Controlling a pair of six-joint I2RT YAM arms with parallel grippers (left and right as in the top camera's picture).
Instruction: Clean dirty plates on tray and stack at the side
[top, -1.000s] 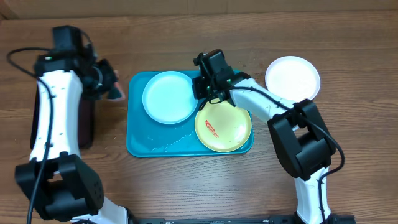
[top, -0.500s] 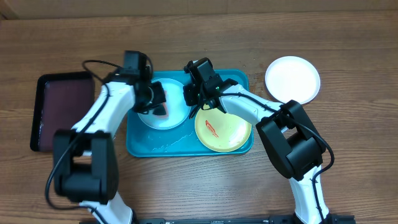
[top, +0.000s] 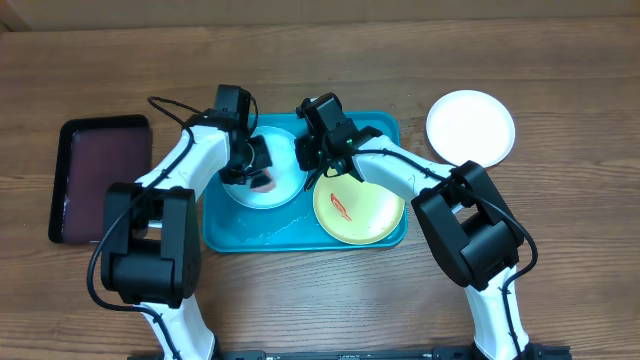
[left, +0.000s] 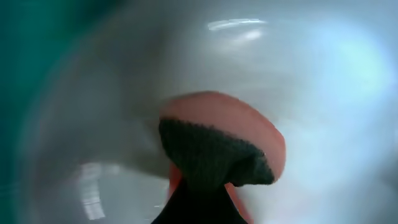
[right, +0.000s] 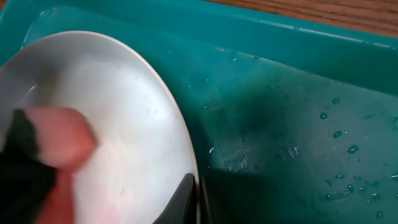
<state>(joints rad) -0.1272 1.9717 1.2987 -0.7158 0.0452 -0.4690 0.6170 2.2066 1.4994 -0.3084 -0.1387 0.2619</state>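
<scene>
Step in hand: scrubbing the pale blue plate (top: 283, 178), which lies in the left half of the turquoise tray (top: 240, 235), centre frame. The left pincer (top: 254, 168) is closed on a sponge (left: 217, 143), pink with a dark scouring face, and presses it onto the plate's surface. The right pincer (top: 312, 168) is pinched tight on the plate's right rim, apparently steadying it. No red is visible on this plate, though the left wrist view is blurred. Judged next move: lift the sponge clear, then carry the plate by its rim to the white plate (top: 470, 125) sitting on the desk (top: 560, 250) at upper right, presumably the stack. The yellow-green plate (top: 365, 215), lower right in the tray, carries a red smear (top: 340, 208) and awaits cleaning; it lies just beside the held rim, right under the path out. Water droplets (right: 336, 118) wet the tray floor, so slipping is possible. A dark tray (top: 100, 180) sits at far left, well apart.
</scene>
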